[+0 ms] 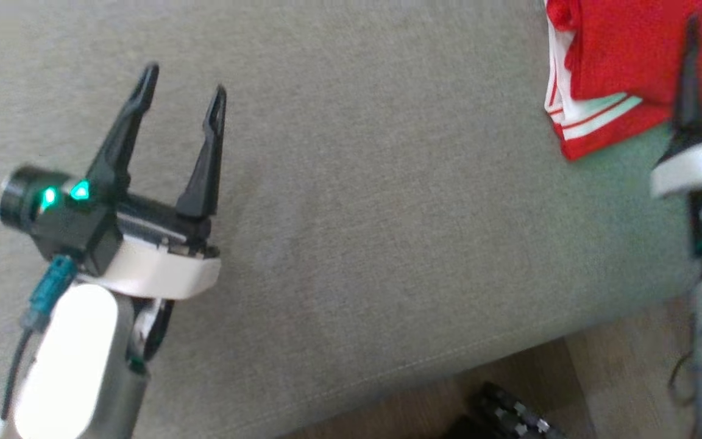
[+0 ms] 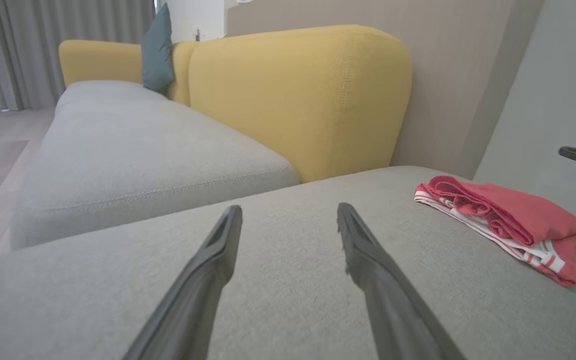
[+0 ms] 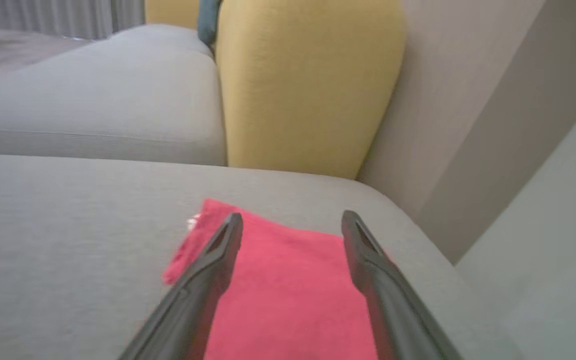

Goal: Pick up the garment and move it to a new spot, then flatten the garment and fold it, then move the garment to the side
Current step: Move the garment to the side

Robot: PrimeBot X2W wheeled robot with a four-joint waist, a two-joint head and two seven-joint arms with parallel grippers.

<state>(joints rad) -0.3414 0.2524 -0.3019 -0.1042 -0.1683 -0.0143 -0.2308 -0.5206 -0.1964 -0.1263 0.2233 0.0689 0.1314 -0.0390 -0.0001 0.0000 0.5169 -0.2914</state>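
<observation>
Folded red cloth garment (image 1: 631, 55) with white stripes lies at 2 o'clock on the grey fabric sofa seat (image 1: 357, 213), just under our right gripper (image 3: 292, 222), whose fingers are spread and empty. Our left gripper (image 1: 184, 82), likewise spread, sits well apart at 9 o'clock, so we judge the right arm nearer.

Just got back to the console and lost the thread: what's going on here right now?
Nothing is being held. The red garment lies folded near the right end of the grey cushion. The right gripper hangs open over it, gripping nothing. The left gripper is open too, over bare cushion well away from the garment.
</observation>
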